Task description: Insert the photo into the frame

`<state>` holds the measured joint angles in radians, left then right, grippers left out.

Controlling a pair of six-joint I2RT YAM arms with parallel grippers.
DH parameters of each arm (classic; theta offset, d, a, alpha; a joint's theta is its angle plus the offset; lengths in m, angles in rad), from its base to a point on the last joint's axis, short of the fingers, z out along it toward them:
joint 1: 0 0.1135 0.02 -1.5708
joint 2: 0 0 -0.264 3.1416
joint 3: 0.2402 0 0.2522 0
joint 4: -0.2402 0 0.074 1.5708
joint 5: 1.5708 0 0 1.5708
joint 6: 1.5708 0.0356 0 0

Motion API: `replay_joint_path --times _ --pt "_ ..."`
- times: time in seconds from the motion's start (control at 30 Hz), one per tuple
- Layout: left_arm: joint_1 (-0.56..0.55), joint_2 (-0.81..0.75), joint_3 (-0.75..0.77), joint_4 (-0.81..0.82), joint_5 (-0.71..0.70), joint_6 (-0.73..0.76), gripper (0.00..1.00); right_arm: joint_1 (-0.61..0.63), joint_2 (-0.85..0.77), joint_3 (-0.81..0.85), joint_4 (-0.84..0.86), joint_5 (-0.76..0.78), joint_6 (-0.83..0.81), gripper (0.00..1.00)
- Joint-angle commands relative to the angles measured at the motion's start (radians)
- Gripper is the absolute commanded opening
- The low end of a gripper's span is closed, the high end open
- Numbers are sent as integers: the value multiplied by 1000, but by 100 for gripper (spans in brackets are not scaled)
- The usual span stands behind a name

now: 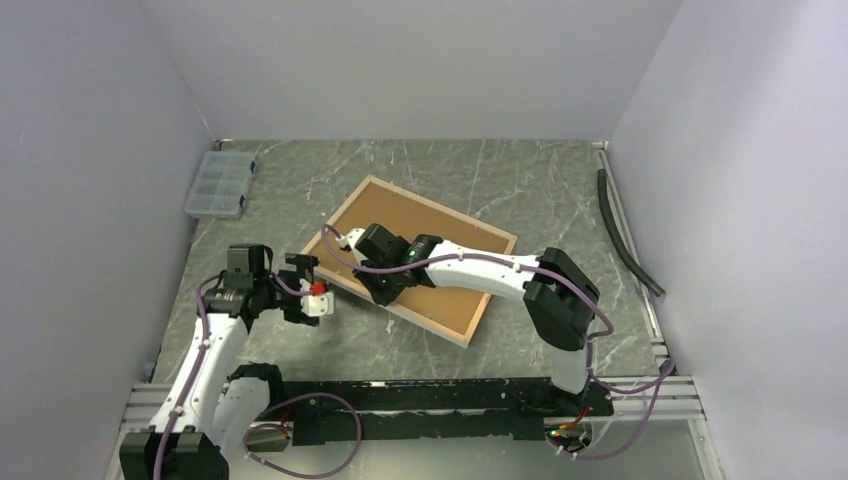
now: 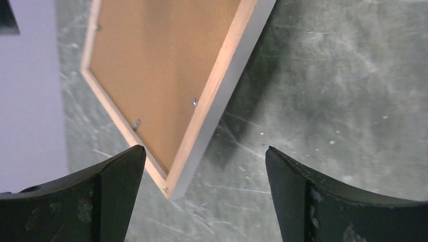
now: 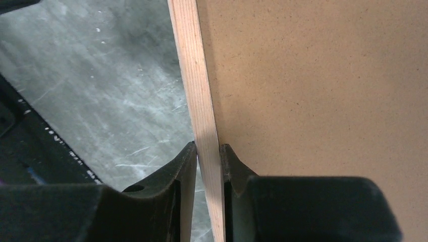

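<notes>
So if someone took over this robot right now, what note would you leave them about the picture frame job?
Right gripper: shut on the light-wood back rim of the large rectangular white-fronted frame.
Left gripper: open, holding nothing, beside a corner of the frame.
The frame is back side up, its near edge held off the grey marbled table, with the plain brown fibreboard backing panel inside it.
Photo: not visible in any view.
Done: cannot be confirmed.
Left: find the photo and check whether it is in the frame.
</notes>
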<state>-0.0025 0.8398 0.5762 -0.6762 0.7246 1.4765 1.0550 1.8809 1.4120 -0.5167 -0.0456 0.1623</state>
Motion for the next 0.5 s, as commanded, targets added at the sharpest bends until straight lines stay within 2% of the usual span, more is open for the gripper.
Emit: replay_joint_path --times 0.0,0.2,0.4,0.47 --pt "-19 -44 -28 107 38 220 94 -12 -94 104 -45 -85 48 0" --pt "-27 -76 -86 155 104 421 94 -37 -128 148 -73 -170 86 0" --pt "-46 -58 -121 275 117 432 91 -66 -155 165 -82 -233 120 0" --pt "-59 -49 -137 404 122 393 88 -69 -160 172 -89 -244 124 0"
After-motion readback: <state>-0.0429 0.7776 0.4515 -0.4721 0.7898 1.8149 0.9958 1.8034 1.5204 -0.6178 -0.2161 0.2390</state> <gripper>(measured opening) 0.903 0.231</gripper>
